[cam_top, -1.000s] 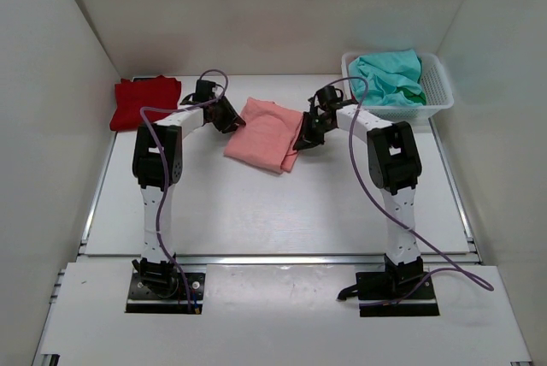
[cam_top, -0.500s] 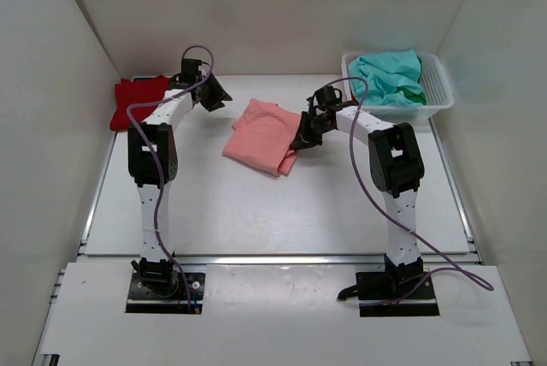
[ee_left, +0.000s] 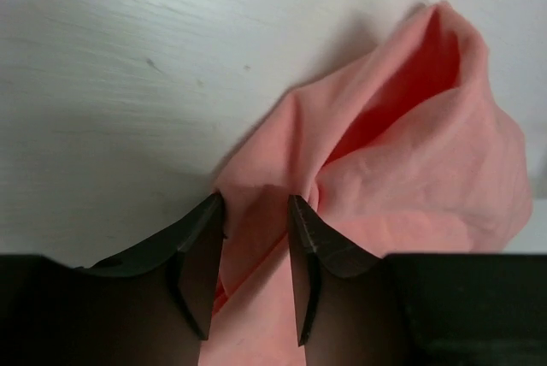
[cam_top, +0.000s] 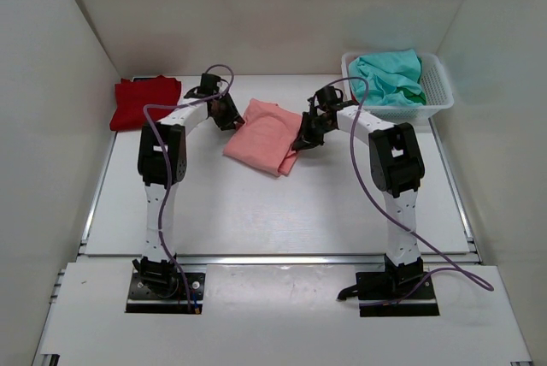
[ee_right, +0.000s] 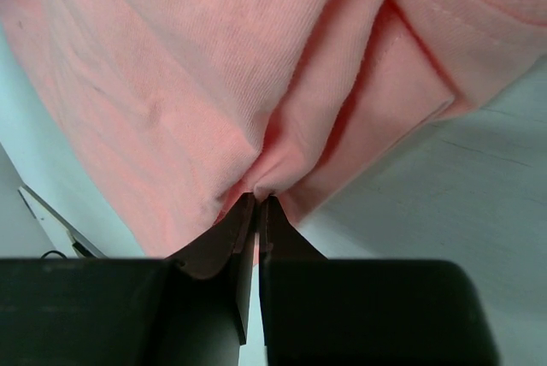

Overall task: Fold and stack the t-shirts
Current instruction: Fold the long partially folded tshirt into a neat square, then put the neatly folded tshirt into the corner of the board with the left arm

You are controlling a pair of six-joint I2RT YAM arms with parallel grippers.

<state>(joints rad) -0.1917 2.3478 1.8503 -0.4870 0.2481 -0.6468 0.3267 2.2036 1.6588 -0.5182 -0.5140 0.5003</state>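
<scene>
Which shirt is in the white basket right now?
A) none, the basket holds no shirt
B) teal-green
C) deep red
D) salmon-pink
B: the teal-green t-shirt is bunched inside the basket. The deep red t-shirt lies far left and the salmon-pink t-shirt in the middle, both outside it.

salmon-pink t-shirt point(cam_top: 267, 133): centre
left gripper point(cam_top: 232, 120): its left edge
right gripper point(cam_top: 300, 143): its right edge
red t-shirt point(cam_top: 145, 101): far left
</scene>
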